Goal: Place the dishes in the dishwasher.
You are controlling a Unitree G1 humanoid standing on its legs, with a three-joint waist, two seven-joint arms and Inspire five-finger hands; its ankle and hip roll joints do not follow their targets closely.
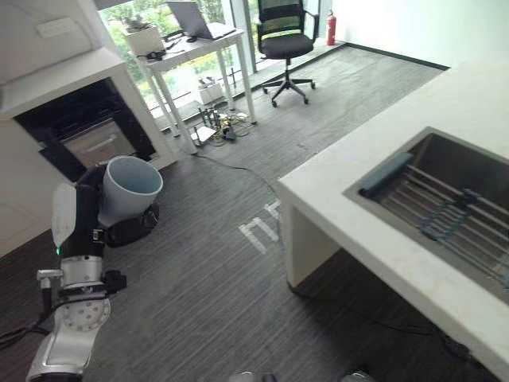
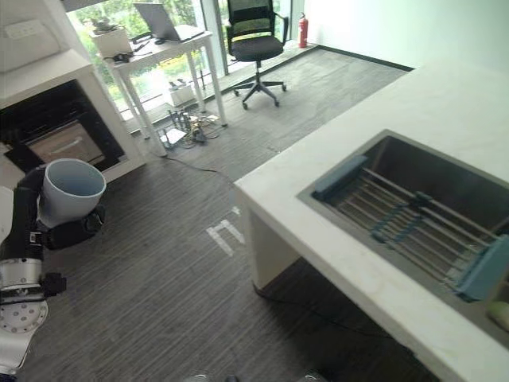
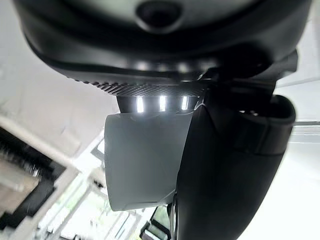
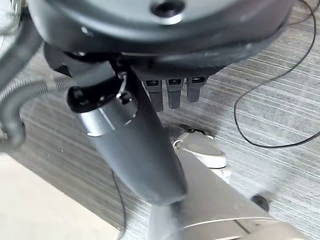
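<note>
A pale blue-grey cup (image 1: 131, 187) is held up at the left, mouth tilted upward, with my left hand (image 1: 86, 208) shut round its side. In the left wrist view the cup (image 3: 145, 160) sits against the palm with the dark thumb (image 3: 225, 170) wrapped beside it. The dishwasher (image 1: 87, 131) is a dark open cavity under a white top, just beyond the cup, with a grey rack front inside. My right hand (image 4: 142, 150) hangs over the striped floor, fingers relaxed and holding nothing.
A white counter (image 1: 374, 151) with a sunken steel sink (image 1: 445, 199) and a wire rack fills the right. A white desk (image 1: 195, 48) with a laptop, an office chair (image 1: 285, 44) and loose floor cables (image 1: 219, 127) stand behind. The dark fingers of my left hand show below the cup.
</note>
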